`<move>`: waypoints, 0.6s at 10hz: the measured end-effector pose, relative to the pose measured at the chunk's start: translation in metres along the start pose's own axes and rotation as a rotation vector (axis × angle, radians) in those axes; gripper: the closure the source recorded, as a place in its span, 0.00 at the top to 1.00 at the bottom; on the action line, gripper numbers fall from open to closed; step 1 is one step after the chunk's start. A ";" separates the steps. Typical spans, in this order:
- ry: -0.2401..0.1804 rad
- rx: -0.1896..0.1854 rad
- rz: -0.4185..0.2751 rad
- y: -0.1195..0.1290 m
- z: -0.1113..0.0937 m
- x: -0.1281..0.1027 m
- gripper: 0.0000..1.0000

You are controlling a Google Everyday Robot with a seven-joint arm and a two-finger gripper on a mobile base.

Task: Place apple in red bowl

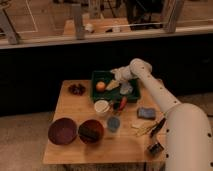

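Note:
The apple (101,86) is a small orange-yellow fruit lying in the left part of the green tray (98,75) at the back of the wooden table. My gripper (113,83) hangs over the tray just right of the apple, close to it. The red bowl (91,131) stands near the table's front, with a dark object inside it. It sits to the right of the larger purple-maroon bowl (62,130).
A dark berry cluster (76,89) lies at the back left. A white cup (102,107), a red object (122,104) and a blue-grey cup (113,123) stand mid-table. A blue sponge (146,113), yellow pieces (144,128) and a dark utensil (158,126) lie at the right.

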State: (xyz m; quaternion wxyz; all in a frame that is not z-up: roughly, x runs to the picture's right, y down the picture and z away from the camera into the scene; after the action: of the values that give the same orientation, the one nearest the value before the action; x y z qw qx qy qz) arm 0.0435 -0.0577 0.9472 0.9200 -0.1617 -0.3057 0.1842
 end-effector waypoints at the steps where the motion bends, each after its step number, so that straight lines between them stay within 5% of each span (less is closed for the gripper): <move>1: 0.011 -0.004 0.004 -0.001 0.003 0.005 0.80; 6: 0.025 -0.065 -0.022 0.010 0.032 0.020 0.80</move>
State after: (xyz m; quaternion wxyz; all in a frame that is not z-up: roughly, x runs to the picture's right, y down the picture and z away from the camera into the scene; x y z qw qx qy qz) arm 0.0356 -0.0344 0.9774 0.9200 -0.1904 -0.3020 0.1620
